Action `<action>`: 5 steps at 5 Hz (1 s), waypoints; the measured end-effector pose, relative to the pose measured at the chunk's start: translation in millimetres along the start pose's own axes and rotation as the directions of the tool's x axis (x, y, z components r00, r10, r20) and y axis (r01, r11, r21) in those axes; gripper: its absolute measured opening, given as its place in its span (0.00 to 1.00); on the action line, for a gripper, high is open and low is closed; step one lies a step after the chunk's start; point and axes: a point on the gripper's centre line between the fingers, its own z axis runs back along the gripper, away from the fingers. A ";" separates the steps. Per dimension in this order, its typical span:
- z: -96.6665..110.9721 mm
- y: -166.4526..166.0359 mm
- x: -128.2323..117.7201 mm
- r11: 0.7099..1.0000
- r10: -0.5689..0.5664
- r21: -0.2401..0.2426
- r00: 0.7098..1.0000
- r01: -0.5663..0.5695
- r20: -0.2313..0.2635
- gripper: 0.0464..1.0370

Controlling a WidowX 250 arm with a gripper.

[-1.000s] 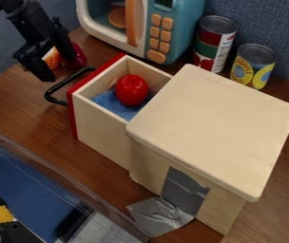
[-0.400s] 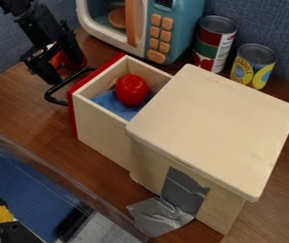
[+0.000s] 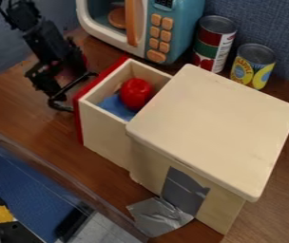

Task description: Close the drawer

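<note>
In the camera view, the black gripper (image 3: 68,84) hangs down at the upper left over the wooden counter (image 3: 20,111), right at the drawer's black handle (image 3: 62,91); its fingers (image 3: 43,79) stand spread, with a gap between them and nothing pinched, though whether they touch the handle I can't tell. The drawer (image 3: 107,138) is partly out of its pale wooden cabinet (image 3: 216,126), its red front towards the gripper. Inside the drawer, a shiny red tomato-like toy (image 3: 136,93) sits on a piece of blue cloth (image 3: 114,106). Grey tape (image 3: 158,217) runs from the cabinet's near side down onto the counter. Behind the drawer and cabinet there's a teal and white toy microwave (image 3: 180,26) with an orange handle, and to its right two cans, a taller red and green one (image 3: 214,45) and a shorter yellow one (image 3: 252,67), both upright and apart from each other
</note>
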 end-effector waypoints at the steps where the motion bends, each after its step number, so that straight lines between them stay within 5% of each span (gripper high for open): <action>1: -4.1 -4.7 8.4 1.000 0.010 0.012 1.000 -0.010 0.018 0.96; 5: -25.4 0.7 50.8 0.999 -0.014 0.035 0.997 0.011 0.076 0.96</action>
